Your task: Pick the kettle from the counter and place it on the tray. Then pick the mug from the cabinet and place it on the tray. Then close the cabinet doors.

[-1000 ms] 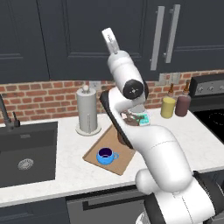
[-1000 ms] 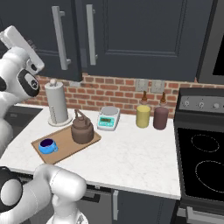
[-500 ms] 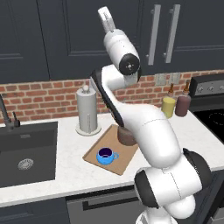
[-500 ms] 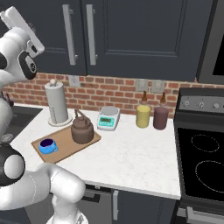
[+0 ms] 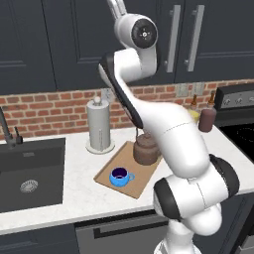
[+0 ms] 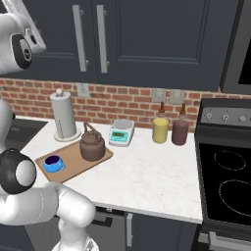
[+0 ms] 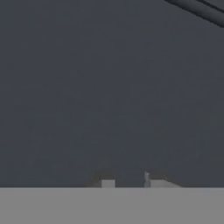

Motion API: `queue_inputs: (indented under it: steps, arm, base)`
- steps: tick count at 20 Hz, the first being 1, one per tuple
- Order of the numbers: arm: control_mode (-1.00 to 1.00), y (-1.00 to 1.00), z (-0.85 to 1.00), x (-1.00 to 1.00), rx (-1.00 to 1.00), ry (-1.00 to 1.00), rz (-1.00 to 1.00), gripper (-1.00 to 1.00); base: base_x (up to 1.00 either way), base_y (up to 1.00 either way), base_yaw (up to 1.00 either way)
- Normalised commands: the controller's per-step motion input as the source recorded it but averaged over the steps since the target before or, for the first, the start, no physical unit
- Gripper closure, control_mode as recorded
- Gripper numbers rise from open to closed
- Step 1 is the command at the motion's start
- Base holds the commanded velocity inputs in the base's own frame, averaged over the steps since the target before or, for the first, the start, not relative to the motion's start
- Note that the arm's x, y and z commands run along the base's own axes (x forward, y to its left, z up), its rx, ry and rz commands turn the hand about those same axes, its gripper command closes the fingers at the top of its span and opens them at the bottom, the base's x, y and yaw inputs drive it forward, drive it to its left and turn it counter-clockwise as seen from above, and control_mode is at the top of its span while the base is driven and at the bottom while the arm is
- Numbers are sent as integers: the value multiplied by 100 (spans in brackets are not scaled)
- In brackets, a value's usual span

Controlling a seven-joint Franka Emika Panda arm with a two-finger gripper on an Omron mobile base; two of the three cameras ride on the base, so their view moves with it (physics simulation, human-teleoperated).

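The dark-brown kettle (image 5: 146,149) (image 6: 92,144) stands on the light-wood tray (image 5: 144,176) (image 6: 73,164), which lies on the white counter (image 6: 147,176). The blue mug (image 5: 120,176) (image 6: 53,163) sits on the tray's near end. Both cabinet doors (image 5: 218,39) (image 6: 147,39) look shut, their silver handles (image 5: 173,37) (image 6: 102,37) side by side. My arm reaches straight up past the top of the left base view. In the hand view my gripper (image 7: 129,181) faces a flat dark panel at close range, fingertips (image 7: 108,183) slightly apart with nothing between them.
A grey paper-towel holder (image 5: 99,126) (image 6: 63,117) stands behind the tray. A sink (image 5: 30,173) lies to the left. A small scale (image 6: 121,133), a yellow canister (image 6: 160,128) and a brown canister (image 6: 180,130) line the brick wall. The stove (image 6: 230,181) is at right.
My arm has swung higher, and the hand has gone above the top of the left base view. The rest of the scene has not shifted in the right base view. Kettle and mug have stayed put.
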Motion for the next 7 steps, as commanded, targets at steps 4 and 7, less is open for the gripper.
queue_inputs:
  steps: [4,7]
  arm:
    - [-100,0,-38,85,0,1,1,100]
    - [-100,0,-76,81,0,0,1,100]
  base:
    - [0,0,0]
    - [0,0,0]
